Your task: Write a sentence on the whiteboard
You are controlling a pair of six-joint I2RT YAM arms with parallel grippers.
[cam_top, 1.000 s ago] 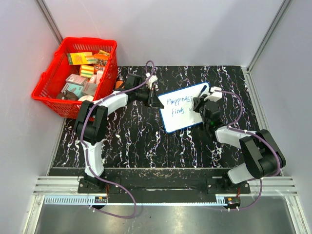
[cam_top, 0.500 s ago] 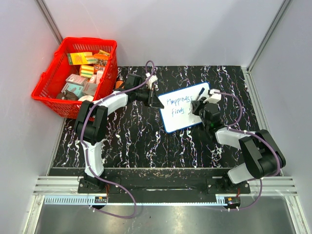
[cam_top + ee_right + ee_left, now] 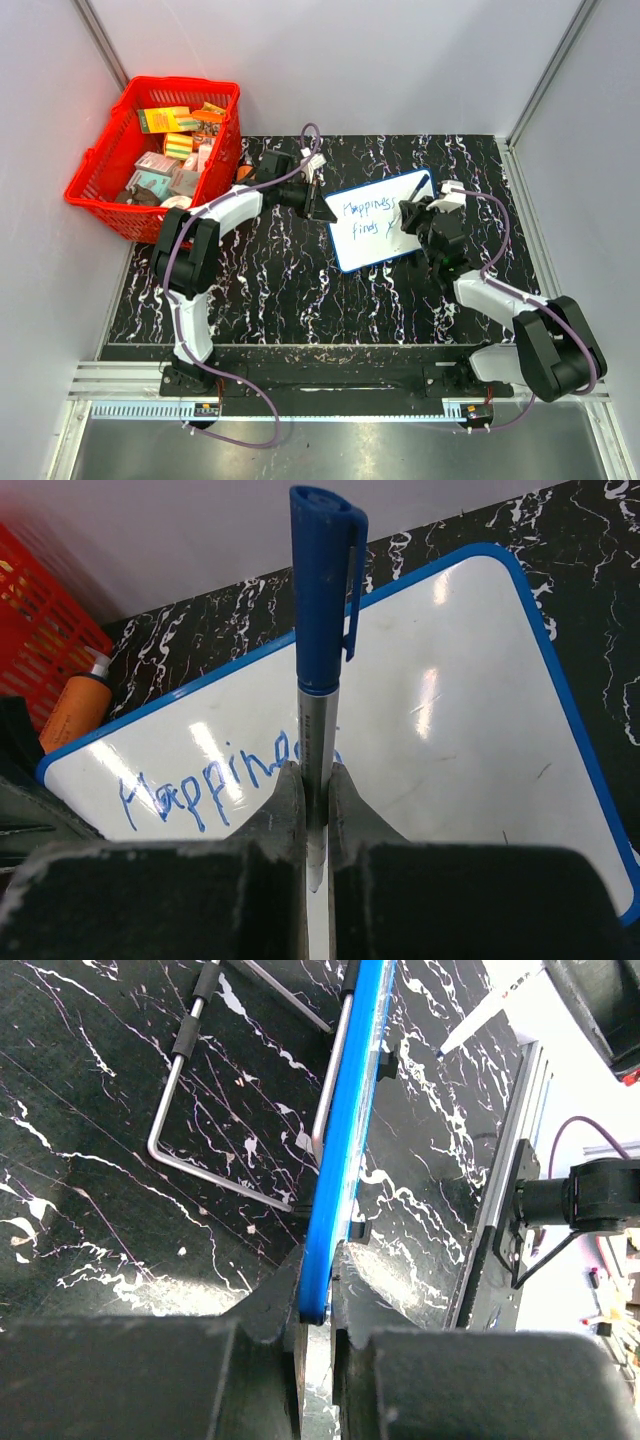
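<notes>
Black stone-patterned tabletop [image 3: 300, 300] with white veining, seen from above, carrying the small rectangular whiteboard with a thin blue rim and rounded corners [image 3: 372, 250]. The board sits just right of the table's centre, between the two arms, and is turned at an angle to the table edges.

The handwritten blue sentence [image 3: 366, 217] runs in two lines, "Happiness" above "finds", with a further stroke beginning after it. The right wrist view shows only most of the upper word [image 3: 215, 780].

The left gripper [image 3: 322, 210] is pinched narrowly on the board's left edge. In its wrist view the blue rim [image 3: 350, 1130] passes edge-on between the fingers [image 3: 270, 1310], and a bent grey wire stand [image 3: 200, 1160] shows on the board's back.

The right gripper [image 3: 412, 222] is over the board's right part, its fingers [image 3: 285, 810] clamped on a silver-barrelled marker pen with a blue cap on its upper end [image 3: 320, 610]. The pen's tip is held clear of the surface, as the left wrist view shows.

A red plastic mesh basket [image 3: 185, 82] of small packets stands at the table's far left corner. An orange bottle with a white pump top [image 3: 75, 705] stands between the basket and the board.
</notes>
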